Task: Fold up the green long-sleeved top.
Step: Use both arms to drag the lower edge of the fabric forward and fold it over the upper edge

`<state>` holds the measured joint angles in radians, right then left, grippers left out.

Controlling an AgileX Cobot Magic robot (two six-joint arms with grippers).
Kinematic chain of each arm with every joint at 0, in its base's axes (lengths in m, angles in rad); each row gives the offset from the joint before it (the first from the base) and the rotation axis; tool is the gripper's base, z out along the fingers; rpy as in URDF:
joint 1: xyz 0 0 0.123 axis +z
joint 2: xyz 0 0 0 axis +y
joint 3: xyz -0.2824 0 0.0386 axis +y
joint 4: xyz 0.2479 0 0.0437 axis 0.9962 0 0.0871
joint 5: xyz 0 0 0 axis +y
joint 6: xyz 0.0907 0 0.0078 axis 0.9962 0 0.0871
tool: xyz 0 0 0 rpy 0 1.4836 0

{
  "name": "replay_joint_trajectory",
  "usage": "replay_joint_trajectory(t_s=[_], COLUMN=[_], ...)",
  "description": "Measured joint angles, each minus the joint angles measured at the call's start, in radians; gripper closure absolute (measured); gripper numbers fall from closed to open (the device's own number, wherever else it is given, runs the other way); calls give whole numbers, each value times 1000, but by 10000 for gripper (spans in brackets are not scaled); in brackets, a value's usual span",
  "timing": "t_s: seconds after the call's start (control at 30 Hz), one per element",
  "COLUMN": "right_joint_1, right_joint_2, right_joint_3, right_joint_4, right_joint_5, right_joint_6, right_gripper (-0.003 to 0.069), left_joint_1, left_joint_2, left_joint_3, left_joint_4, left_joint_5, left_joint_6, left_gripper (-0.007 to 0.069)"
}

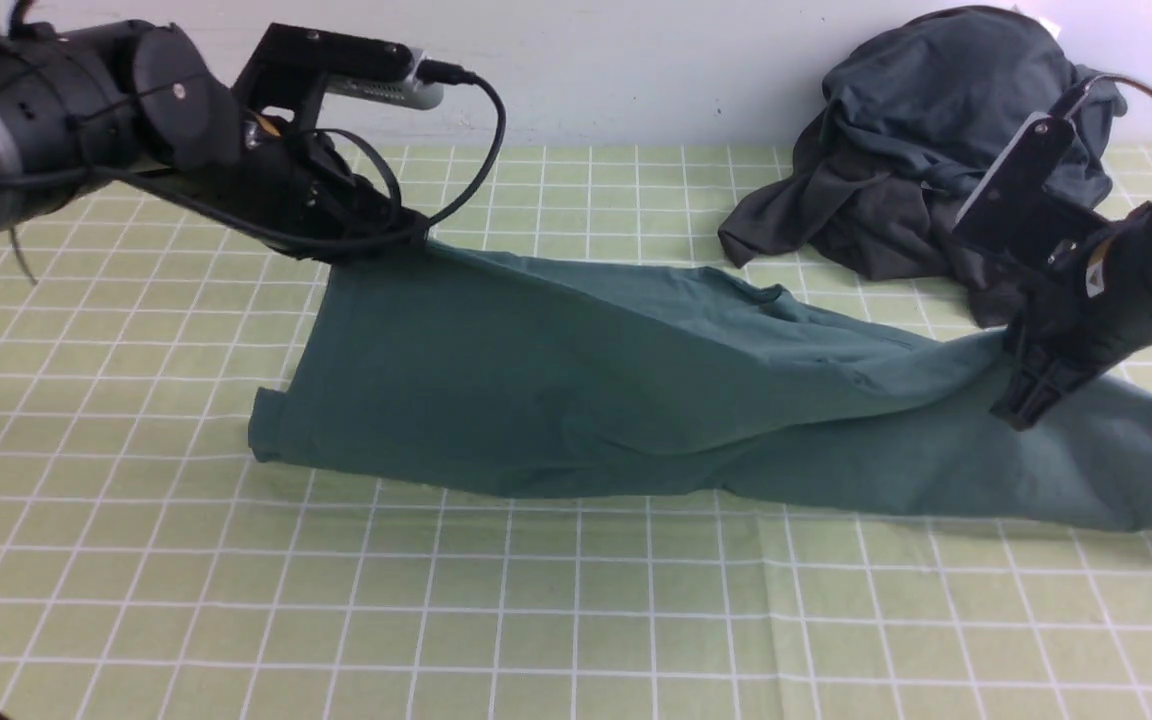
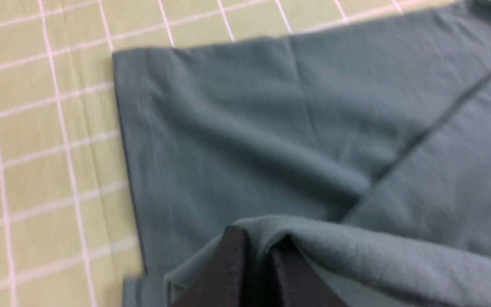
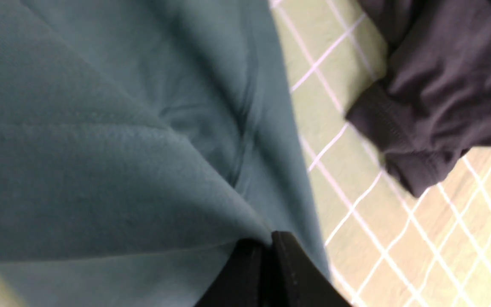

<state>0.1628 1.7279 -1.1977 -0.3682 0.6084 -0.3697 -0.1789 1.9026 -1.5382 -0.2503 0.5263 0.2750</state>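
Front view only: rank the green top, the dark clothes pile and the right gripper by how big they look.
1. green long-sleeved top, spanning most of the table's width
2. dark clothes pile
3. right gripper, smallest even though it is nearer the camera

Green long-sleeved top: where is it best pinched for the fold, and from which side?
Probably along its near edge, one pinch near each end, coming from above. The green long-sleeved top lies lengthwise across the checked tablecloth with its far edge flat, so lifting the near edge should fold it backward. The left gripper and right gripper are shut on it about there.
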Motion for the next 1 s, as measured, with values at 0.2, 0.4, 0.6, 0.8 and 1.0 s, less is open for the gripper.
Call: replay_joint_trajectory(t_s=[0.2, 0.4, 0.6, 0.8, 1.0], right_joint_1=[-28, -34, -35, -35, -33], right_joint_2=[158, 338, 432, 420, 372], right_joint_3=[-160, -326, -431, -514, -636], right_joint_4=[0, -5, 31, 95, 216], right_joint_5=[-22, -19, 15, 138, 334], right_joint_6=[0, -2, 45, 138, 252], right_gripper=[655, 655, 592, 359, 276], left_joint_1=[27, 31, 31, 37, 63], left_joint_2=[214, 419, 580, 604, 521], left_joint_3=[-240, -480, -646, -722, -748], left_joint_4=[1, 24, 85, 188, 283], left_joint_5=[0, -6, 9, 46, 118], left_joint_6=[-82, -96, -108, -195, -367], left_gripper=[605, 605, 585, 391, 222])
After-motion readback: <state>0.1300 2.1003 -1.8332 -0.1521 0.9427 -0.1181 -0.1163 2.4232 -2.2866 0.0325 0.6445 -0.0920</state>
